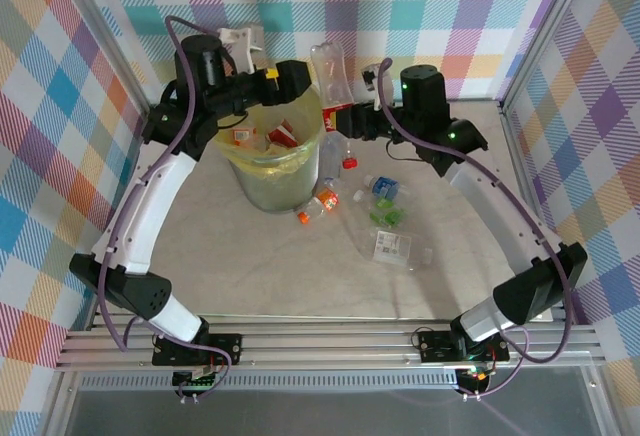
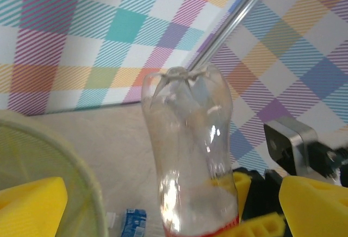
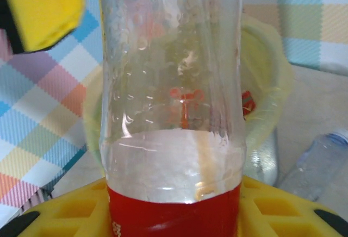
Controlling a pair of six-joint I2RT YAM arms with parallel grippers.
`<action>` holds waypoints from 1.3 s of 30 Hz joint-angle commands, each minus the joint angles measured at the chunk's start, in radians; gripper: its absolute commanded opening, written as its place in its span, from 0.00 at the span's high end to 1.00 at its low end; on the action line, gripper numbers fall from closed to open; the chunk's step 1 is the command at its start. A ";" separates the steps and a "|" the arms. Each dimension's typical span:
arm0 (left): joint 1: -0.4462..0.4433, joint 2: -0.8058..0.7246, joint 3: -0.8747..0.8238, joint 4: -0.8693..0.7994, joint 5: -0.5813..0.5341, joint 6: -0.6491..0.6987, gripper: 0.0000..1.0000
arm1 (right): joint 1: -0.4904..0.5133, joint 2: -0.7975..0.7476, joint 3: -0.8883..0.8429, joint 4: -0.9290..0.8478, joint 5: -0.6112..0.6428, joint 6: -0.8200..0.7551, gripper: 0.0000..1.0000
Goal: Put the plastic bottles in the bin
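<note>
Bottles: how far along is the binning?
Done: several bottles already lie in the bin. In hand: the right end effector grips a red-labelled bottle beside the bin's rim, not yet released. Left: at least four loose bottles on the table, including an orange-capped one by the bin's foot.

The left gripper (image 1: pixel 298 81) hangs over the upper edge of the bin (image 1: pixel 268 188) mouth, an upside-down bottle (image 1: pixel 330 71) just right of it. Loose bottles (image 1: pixel 392 246) clutter frame centre; bare table (image 1: pixel 250 276) lies open below the bin.
</note>
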 commanded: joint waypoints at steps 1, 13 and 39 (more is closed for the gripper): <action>-0.019 0.028 0.047 0.015 0.048 -0.017 0.00 | 0.036 -0.042 -0.011 0.078 -0.049 -0.062 0.62; -0.048 0.051 0.070 0.037 0.076 -0.050 0.04 | 0.133 -0.025 0.015 0.055 -0.011 -0.179 0.62; 0.041 -0.074 0.022 0.252 -0.209 0.015 0.67 | 0.139 -0.222 -0.058 -0.025 0.222 -0.103 0.00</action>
